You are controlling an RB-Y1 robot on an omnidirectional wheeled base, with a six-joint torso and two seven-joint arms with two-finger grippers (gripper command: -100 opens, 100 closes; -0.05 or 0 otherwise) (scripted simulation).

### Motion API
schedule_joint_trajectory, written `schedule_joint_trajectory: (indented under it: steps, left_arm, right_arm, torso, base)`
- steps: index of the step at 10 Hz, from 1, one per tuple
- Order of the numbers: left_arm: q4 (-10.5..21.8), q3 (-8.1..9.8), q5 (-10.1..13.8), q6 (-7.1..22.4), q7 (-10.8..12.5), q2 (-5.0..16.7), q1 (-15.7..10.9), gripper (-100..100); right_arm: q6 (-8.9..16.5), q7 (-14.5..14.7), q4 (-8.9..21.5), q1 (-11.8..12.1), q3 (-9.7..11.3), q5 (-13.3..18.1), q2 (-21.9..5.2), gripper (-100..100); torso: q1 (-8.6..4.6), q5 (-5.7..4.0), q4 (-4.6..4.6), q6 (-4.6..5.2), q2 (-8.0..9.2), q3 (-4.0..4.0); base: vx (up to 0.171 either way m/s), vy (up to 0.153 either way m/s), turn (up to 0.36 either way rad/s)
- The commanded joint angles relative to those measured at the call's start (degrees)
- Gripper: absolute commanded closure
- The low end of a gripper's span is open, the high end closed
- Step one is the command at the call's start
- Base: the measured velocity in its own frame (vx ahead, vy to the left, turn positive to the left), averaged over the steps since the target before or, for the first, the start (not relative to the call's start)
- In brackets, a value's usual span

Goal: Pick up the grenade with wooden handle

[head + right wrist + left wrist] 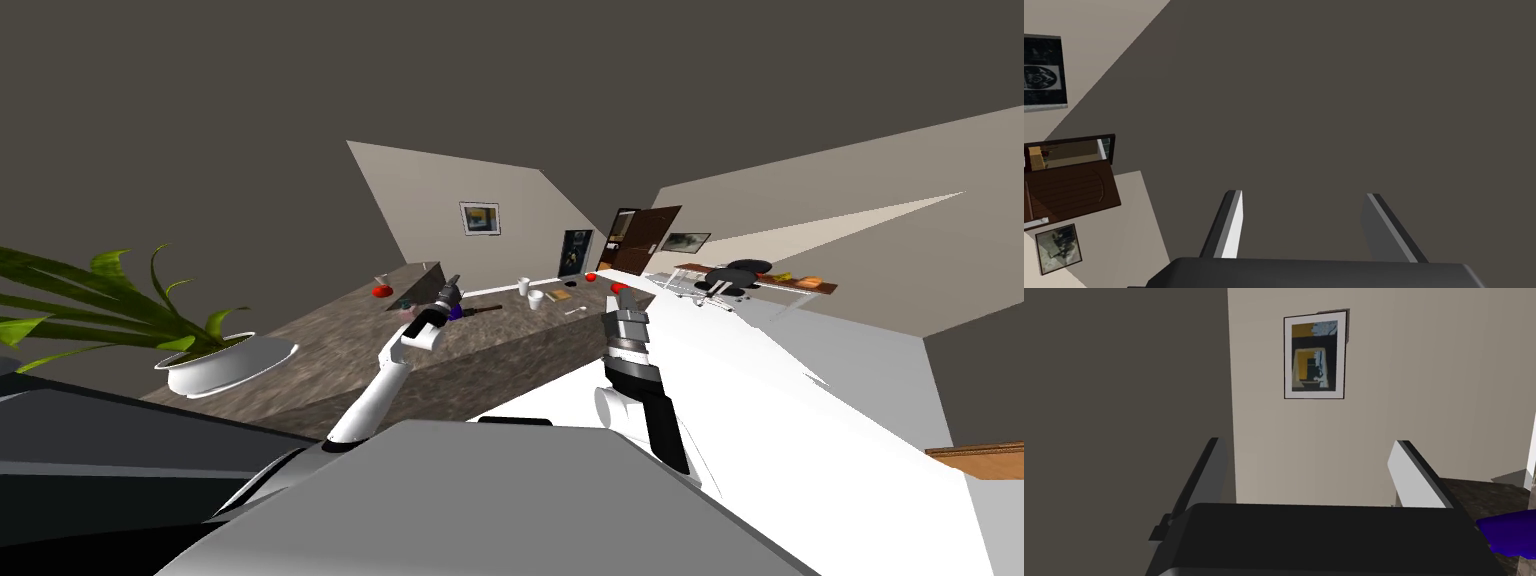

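Marbled counter [330, 345], two cups [523, 286] [536, 299], two hands [1307, 442] [1302, 194]

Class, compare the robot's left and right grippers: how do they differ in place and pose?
The left gripper is over the dark mottled counter, next to a blue thing; the right gripper is off the counter's end. Left arm stretches forward; right forearm stands upright. Both open.

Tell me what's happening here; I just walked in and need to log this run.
The robot stands at a dark mottled counter with its left gripper reached out over it, open and empty, beside a small blue object. A thin dark stick-like thing lying just past it may be the grenade; nothing is picked up yet. The right gripper is raised, open and empty.
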Motion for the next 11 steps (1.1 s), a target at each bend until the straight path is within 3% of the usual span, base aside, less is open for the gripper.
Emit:
schedule_joint_trajectory:
  steps: [1, 2, 4, 5, 7, 8, 10, 11]
  left_arm:
    - [2.9, 0.46, 2.1, 2.9, 0.4, 2.9, -2.9, -100]
    - [4.8, 0.46, 2.1, 4.0, 0.4, 2.9, -4.2, -100]
    - [4.9, 0.46, 2.1, 5.5, 0.4, 2.9, -4.2, -100]
    - [7.8, 0.91, 3.7, 7.8, 0.6, 5.1, -7.1, -100]
    - [8.6, 0.91, 3.7, 9.8, 0.6, 5.1, -7.6, -100]
    - [11.2, 1.4, 5.3, 12.1, 0.8, 7.4, -10.2, -100]
    - [12.4, 1.4, 5.3, 14.1, 0.8, 7.4, -10.9, -100]
    - [15.1, 1.94, 6.9, 16.0, 1.1, 9.7, -13.5, -100]
  right_arm:
    - [0.0, 0.0, 0.0, 0.0, 0.0, 0.0, 0.0, 0]
    - [0.0, 0.0, 0.0, 0.0, 0.0, 0.0, 0.0, 0]
    - [0.0, 0.0, 0.0, 0.0, 0.0, 0.0, 0.0, 0]
    - [0.0, 0.0, 0.0, 0.0, 0.0, 0.0, 0.0, 0]
    - [0.0, 0.0, 0.0, 0.0, 0.0, 0.0, 0.0, 0]
    - [0.0, 0.0, 0.0, 0.0, 0.0, 0.0, 0.0, 0]
    - [0.0, 0.0, 0.0, 0.0, 0.0, 0.0, 0.0, 0]
    - [0.0, 0.0, 0.0, 0.0, 0.0, 0.0, 0.0, 0]
  torso:
    - [0.0, 0.0, 0.0, 0.0, 0.0, 0.0]
    - [-0.01, 0.0, 0.0, 0.03, 0.03, 0.01]
    - [0.0, 0.0, -0.01, -0.03, -0.04, -0.02]
    - [-0.01, 0.0, -0.02, -0.02, -0.09, -0.05]
    - [-0.02, 0.0, -0.01, -0.01, -0.02, -0.02]
    - [0.0, 0.01, -0.01, -0.04, -0.04, -0.02]
    - [-0.04, -0.01, 0.0, -0.02, 0.0, 0.0]
    - [-0.01, 0.01, -0.01, -0.04, -0.04, -0.02]
  base:
    - [-0.046, -0.002, -0.223]
    - [-0.038, 0.001, -0.079]
    - [-0.007, -0.001, 0.023]
    - [-0.023, -0.009, -0.202]
    - [-0.026, -0.001, -0.059]
    - [-0.034, -0.016, -0.201]
    - [-0.025, -0.006, -0.048]
    - [-0.03, -0.008, -0.188]
